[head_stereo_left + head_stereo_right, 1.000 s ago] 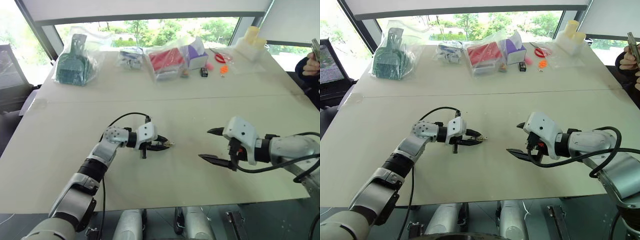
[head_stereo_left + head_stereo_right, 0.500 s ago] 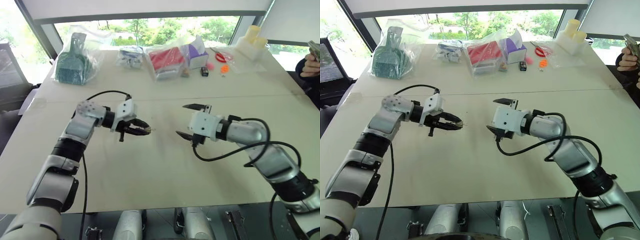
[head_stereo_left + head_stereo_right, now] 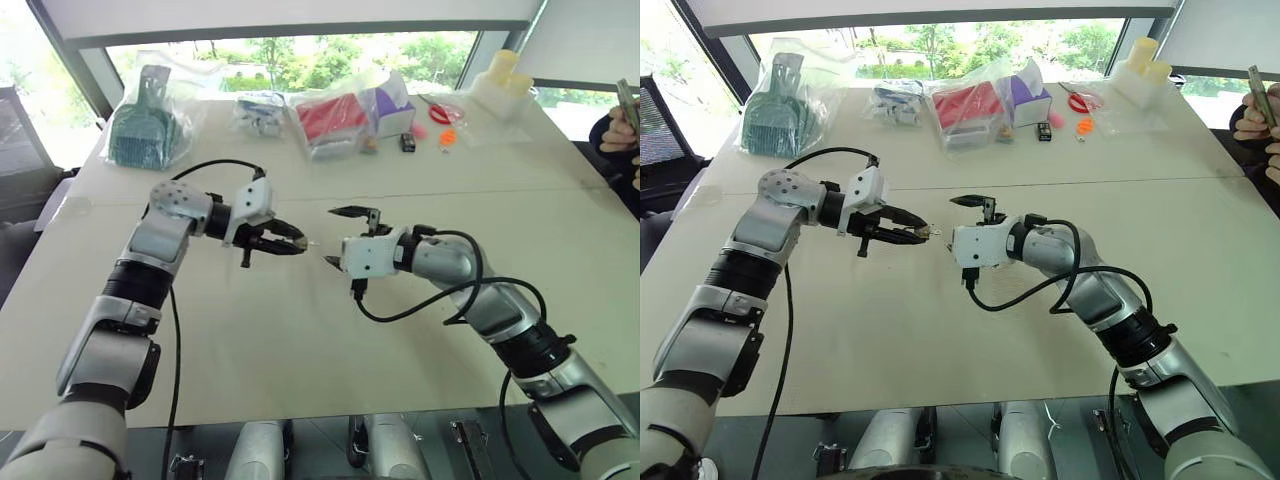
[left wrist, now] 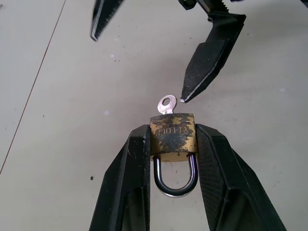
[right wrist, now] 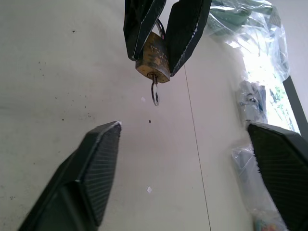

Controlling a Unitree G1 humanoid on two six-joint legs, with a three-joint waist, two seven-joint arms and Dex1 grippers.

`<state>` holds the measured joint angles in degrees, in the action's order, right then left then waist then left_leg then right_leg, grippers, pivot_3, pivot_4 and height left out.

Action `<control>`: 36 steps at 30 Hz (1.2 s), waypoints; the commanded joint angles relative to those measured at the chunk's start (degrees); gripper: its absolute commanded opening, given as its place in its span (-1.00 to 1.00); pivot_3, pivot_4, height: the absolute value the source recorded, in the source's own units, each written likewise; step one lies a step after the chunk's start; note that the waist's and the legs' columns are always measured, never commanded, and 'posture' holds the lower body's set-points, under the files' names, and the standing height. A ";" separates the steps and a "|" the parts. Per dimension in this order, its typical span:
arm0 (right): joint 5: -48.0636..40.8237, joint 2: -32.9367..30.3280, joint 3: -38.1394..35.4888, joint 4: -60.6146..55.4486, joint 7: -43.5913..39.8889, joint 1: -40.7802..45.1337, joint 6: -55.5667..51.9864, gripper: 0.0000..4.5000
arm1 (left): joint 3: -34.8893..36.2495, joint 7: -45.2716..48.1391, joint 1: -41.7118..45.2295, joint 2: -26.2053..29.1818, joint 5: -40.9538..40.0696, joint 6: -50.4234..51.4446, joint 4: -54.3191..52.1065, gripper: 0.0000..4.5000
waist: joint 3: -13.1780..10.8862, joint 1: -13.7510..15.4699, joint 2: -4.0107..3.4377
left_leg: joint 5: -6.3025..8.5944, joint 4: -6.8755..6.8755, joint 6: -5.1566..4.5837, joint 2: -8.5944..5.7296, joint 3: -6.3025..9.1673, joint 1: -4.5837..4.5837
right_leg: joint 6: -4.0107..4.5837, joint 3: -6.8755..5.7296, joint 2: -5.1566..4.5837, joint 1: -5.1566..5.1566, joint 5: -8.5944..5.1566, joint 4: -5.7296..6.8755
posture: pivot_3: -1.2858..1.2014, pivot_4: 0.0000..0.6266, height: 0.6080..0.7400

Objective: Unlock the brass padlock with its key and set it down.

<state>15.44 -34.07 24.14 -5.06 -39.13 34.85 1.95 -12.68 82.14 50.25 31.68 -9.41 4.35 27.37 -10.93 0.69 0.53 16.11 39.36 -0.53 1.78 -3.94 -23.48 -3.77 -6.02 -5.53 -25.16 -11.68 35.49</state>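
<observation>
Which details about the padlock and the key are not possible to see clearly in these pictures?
- The key blade: left wrist view, hidden inside the brass padlock; only its ring end shows.
- Whether the shackle is released: left wrist view, its ends go into the body between the left gripper fingers.
- Lettering on the padlock: worn, hard to read.
- Head views: padlock and key too small.
- Right gripper: right wrist view, both fingers cut by the edges.

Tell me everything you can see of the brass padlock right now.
The brass padlock is a small, tarnished yellow-gold block with dark blotches and stamped lettering. Its thin silvery shackle is closed. The left claw clamps its body from both sides, above the table. The key sits in its keyhole, ringed head sticking out toward the open right claw.
</observation>
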 commanded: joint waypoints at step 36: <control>1.24 5.01 -2.36 0.74 -2.98 2.90 1.46 -0.35 | 1.89 -0.83 1.18 -0.60 -0.78 -1.56 -1.20 -0.67 | 0.00 -0.10 0.00 | -0.02 0.00 0.04 0.00 -0.01 0.01 | 0.00 0.01 0.00 -0.02 0.00 0.06 | 0.03 -0.52 1.00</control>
<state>17.22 -29.54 23.72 -2.14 -42.07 36.76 3.12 -12.05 81.43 50.30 30.93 -9.76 3.56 27.36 -10.93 0.59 0.52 16.08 39.36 -0.49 1.78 -3.95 -23.47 -3.77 -6.00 -5.53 -25.18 -11.67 35.55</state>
